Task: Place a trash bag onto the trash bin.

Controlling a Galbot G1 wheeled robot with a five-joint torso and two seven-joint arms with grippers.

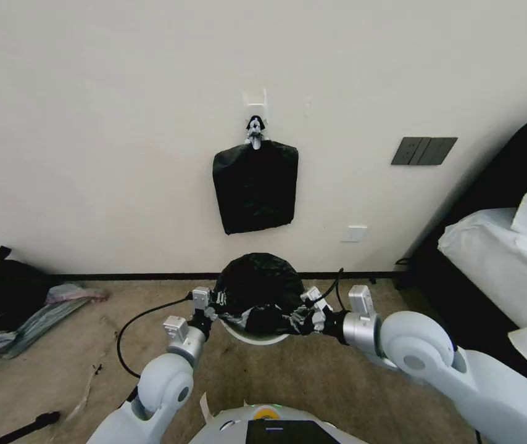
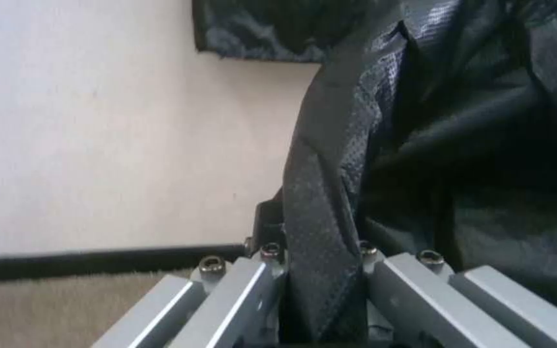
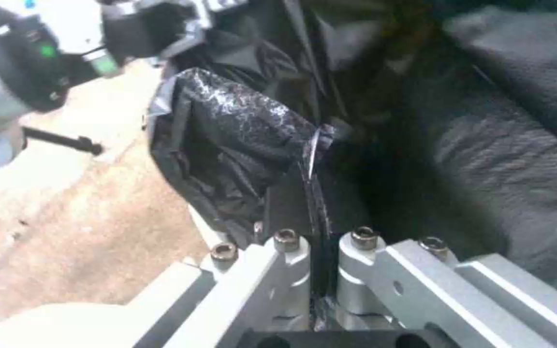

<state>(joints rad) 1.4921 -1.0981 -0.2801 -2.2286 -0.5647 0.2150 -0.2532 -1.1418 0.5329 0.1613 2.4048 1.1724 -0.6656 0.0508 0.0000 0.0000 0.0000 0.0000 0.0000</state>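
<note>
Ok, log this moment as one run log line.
left gripper: shut on trash bag | right gripper: shut on trash bag | bag over trash bin, by the wall

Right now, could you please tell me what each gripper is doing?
Left gripper: shut on the trash bag, at the trash bin.
Right gripper: shut on the trash bag's opposite edge.

Flat black bundle (image 1: pixel 255 186) hanging on wall hook (image 1: pixel 255 100), dark switch plate (image 1: pixel 424 151), white bed (image 1: pixel 505 259)
</note>
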